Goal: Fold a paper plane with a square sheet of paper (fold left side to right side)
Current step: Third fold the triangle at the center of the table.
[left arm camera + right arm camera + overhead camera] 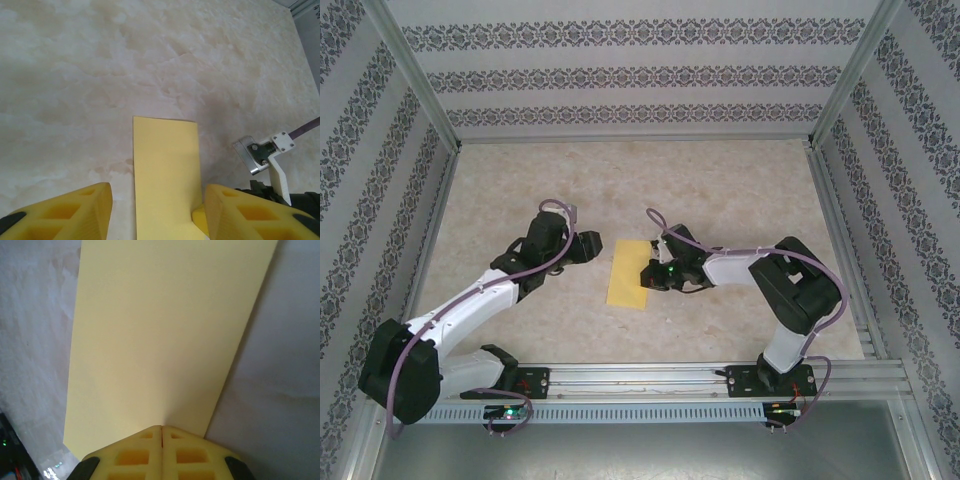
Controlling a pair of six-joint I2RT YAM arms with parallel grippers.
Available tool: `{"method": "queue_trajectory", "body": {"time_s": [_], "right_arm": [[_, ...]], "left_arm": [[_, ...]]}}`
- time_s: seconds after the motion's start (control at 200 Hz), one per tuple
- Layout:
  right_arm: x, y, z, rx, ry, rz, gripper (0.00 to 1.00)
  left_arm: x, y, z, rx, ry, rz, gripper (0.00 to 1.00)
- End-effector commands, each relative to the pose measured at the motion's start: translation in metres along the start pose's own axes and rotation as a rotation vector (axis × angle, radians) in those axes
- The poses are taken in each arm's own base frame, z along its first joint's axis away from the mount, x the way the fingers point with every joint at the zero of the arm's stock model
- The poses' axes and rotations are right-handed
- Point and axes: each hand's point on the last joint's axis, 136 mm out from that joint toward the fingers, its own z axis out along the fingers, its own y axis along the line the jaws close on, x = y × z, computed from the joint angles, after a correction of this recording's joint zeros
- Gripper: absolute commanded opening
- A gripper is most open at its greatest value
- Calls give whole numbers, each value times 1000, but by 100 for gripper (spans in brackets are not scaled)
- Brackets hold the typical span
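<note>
Touching sheet (pixel 628 272) right edge, right gripper (pixel 161 433) closed; left gripper (pixel 595 247) parted alongside.

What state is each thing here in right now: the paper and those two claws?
paper: folded to a narrow rectangle, lying flat on the table.
left gripper: open, raised near the paper, holding nothing.
right gripper: shut, tips at the paper's edge; I cannot tell whether it pinches the paper.
</note>
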Motion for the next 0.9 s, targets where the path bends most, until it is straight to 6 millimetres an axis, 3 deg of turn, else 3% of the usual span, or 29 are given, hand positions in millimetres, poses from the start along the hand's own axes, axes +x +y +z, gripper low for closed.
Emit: {"method": "queue_trajectory", "body": {"time_s": [0.0,0.49,0.894], "right_arm": [[9,-25,0,87,68,-62,0],[0,-21,-4,56,93,-131,0],[2,-24,-2,57,96,-116,0]], "left_arm": [[7,-6,5,81,86,-85,51],[76,-11,56,196,406,-206,39],[103,-6,81,192,489,-237,32]]}}
